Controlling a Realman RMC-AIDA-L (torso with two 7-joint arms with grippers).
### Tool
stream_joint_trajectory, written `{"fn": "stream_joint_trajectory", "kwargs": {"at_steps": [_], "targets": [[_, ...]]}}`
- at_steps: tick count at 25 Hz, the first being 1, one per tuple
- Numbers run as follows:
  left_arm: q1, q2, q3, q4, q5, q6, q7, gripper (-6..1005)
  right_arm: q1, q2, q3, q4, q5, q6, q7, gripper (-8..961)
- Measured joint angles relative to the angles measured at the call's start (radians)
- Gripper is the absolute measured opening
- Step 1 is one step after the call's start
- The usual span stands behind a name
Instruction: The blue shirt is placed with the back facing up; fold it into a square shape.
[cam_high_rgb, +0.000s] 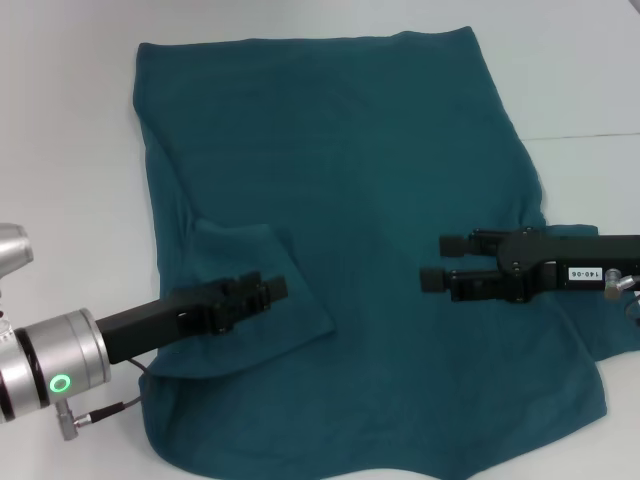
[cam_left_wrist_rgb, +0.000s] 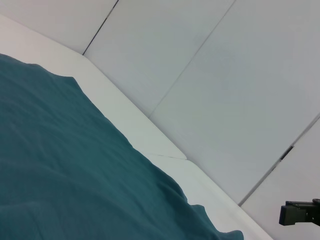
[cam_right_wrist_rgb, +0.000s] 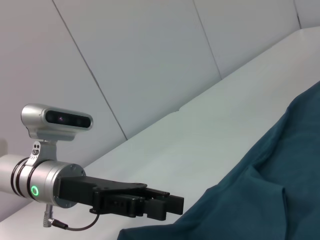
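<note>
The blue shirt (cam_high_rgb: 350, 200) lies spread flat on the white table (cam_high_rgb: 60, 120), its plain side up. Its sleeve on my left side is folded inward as a flap (cam_high_rgb: 265, 300) over the body. My left gripper (cam_high_rgb: 280, 289) hovers over that flap, partly open and holding nothing; the right wrist view also shows this left gripper (cam_right_wrist_rgb: 177, 202) above the cloth's edge. Over the shirt's right side my right gripper (cam_high_rgb: 434, 261) points inward, open and empty. The left wrist view shows the shirt (cam_left_wrist_rgb: 75, 175) and, far off, the right gripper (cam_left_wrist_rgb: 300, 214).
Bare white table surrounds the shirt on the left, far and right sides (cam_high_rgb: 590, 80). Pale wall panels (cam_left_wrist_rgb: 210, 75) rise behind the table. The shirt's near hem runs down to the picture's lower edge.
</note>
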Motion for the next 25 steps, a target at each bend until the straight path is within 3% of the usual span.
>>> {"fn": "stream_joint_trajectory", "kwargs": {"at_steps": [8, 13, 15, 18, 25], "targets": [[0.016, 0.000, -0.004, 0.052, -0.049, 0.027, 0.009, 594, 0.003, -0.013, 0.058, -0.002, 0.000, 0.015, 0.022, 880], [0.026, 0.002, -0.005, 0.104, -0.067, 0.064, 0.020, 755, -0.007, -0.053, 0.065, -0.002, -0.056, 0.103, 0.201, 880], [0.026, 0.002, -0.005, 0.116, -0.067, 0.079, 0.029, 823, -0.008, -0.058, 0.067, -0.002, -0.070, 0.107, 0.225, 880], [0.026, 0.002, -0.004, 0.130, -0.067, 0.100, 0.056, 861, -0.028, -0.080, 0.074, -0.028, -0.097, 0.126, 0.340, 881], [0.019, 0.007, 0.008, 0.137, -0.047, 0.130, 0.097, 879, -0.086, -0.084, 0.098, -0.075, -0.100, 0.211, 0.486, 881]]}}
